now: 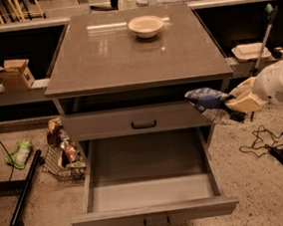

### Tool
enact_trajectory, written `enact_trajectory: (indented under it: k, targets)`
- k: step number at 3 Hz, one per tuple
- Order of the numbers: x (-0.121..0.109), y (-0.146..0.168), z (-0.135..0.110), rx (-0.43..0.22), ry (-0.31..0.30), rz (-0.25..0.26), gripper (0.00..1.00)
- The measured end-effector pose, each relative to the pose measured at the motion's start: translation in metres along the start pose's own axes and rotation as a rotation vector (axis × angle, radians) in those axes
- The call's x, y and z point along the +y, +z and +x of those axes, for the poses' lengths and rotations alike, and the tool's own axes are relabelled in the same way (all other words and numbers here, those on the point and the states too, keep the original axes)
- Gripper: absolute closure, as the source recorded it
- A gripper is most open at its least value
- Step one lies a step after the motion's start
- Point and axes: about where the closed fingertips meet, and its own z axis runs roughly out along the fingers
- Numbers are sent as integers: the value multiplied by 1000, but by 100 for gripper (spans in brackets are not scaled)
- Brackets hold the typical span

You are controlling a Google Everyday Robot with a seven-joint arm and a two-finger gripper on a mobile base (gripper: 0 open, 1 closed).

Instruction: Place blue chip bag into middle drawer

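Observation:
The blue chip bag point(208, 100) is held in the air at the cabinet's right front corner, level with the closed upper drawer front. My gripper point(229, 107) is shut on the bag's right end; the white arm reaches in from the right edge. The middle drawer point(151, 189) is pulled out wide below, its bare grey floor showing. The bag is above and to the right of the drawer's right wall.
A white bowl point(146, 26) sits at the back of the grey cabinet top point(126, 56). The upper drawer front point(143, 121) with a black handle is closed. A wire basket point(63, 157), a green packet point(19, 153) and a black pole point(25, 190) lie left; cables point(270, 147) lie right.

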Motion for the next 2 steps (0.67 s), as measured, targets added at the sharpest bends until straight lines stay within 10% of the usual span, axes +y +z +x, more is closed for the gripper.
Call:
enact_trajectory:
  k: [2]
  targets:
    - [33,68,59,-81,-4,-174,100]
